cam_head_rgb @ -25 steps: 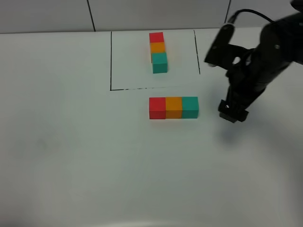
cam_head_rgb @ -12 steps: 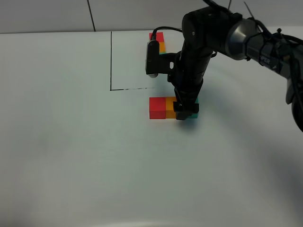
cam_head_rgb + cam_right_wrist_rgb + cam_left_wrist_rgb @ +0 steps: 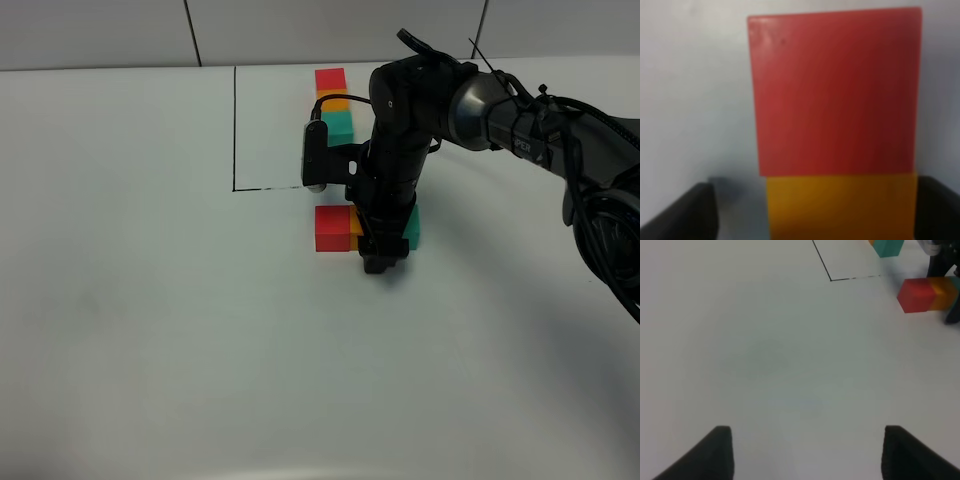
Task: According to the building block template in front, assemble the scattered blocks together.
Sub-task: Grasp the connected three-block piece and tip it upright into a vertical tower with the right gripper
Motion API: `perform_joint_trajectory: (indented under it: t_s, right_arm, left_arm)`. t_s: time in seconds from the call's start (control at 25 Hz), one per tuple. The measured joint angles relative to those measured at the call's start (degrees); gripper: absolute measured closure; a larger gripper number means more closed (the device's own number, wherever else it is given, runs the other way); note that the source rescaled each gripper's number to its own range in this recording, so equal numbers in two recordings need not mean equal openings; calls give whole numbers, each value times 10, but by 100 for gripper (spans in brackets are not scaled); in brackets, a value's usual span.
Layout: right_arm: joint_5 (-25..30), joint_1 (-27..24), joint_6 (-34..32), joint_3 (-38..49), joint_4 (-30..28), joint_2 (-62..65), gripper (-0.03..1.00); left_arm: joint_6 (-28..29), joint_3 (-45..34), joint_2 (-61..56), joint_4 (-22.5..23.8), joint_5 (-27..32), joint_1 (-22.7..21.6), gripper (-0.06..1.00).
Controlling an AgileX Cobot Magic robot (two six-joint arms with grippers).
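Scattered blocks sit in one touching row on the white table (image 3: 150, 320), just below the black outlined square: red cube (image 3: 332, 228) on the left, orange cube (image 3: 355, 226) in the middle (mostly hidden by the arm), teal-green cube (image 3: 412, 224) on the right. Building block template (image 3: 333, 98) stands inside the outline, behind them. Right claw (image 3: 379, 258) is down over the orange cube, a finger on each side; whether it grips I cannot tell. Left claw (image 3: 807, 452) hovers over bare table, well apart from the row, its fingers apart and empty
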State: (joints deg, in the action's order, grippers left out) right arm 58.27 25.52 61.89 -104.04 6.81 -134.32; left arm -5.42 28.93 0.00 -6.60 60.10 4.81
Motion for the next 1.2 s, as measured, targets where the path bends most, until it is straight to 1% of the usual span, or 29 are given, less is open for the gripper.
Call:
perform_joint_trajectory:
  t_s: [0.04, 0.08, 0.16, 0.2, 0.32, 0.4, 0.48, 0.72, 0.8, 0.92, 1.0, 1.12, 1.2]
  right_arm:
    - [-1, 0, -1, 0, 2, 0, 49]
    - [-2, 0, -3, 0, 4, 0, 61]
    - [-3, 0, -14, -1, 4, 0, 91]
    - [-3, 0, -25, -2, 4, 0, 95]
    - [-1, 0, -105, -3, 3, 1, 95]
    - [3, 0, -186, -3, 3, 6, 95]
    - [13, 0, -279, -3, -1, 19, 95]
    - [38, 0, -636, -3, -1, 62, 95]
    - [40, 1, -720, -3, -3, 64, 95]
    - [41, 9, -817, -1, -23, 62, 95]
    - [28, 20, -873, 8, -49, 62, 95]
    - [6, 35, -942, 25, -71, 62, 95]
    - [-3, 42, -967, 35, -79, 61, 95]
  left_arm:
    - [0, 0, 0, 0, 0, 0, 58]
    - [0, 0, 0, 0, 0, 0, 58]
    - [0, 0, 0, 0, 0, 0, 58]
    - [0, 0, 0, 0, 0, 0, 58]
    - [0, 0, 0, 0, 0, 0, 58]
    - [0, 0, 0, 0, 0, 0, 58]
    - [0, 0, 0, 0, 0, 0, 58]
    - [0, 0, 0, 0, 0, 0, 58]
    - [0, 0, 0, 0, 0, 0, 58]
    - [0, 0, 0, 0, 0, 0, 58]
    - [0, 0, 0, 0, 0, 0, 58]
    - [0, 0, 0, 0, 0, 0, 58]
    - [0, 0, 0, 0, 0, 0, 58]
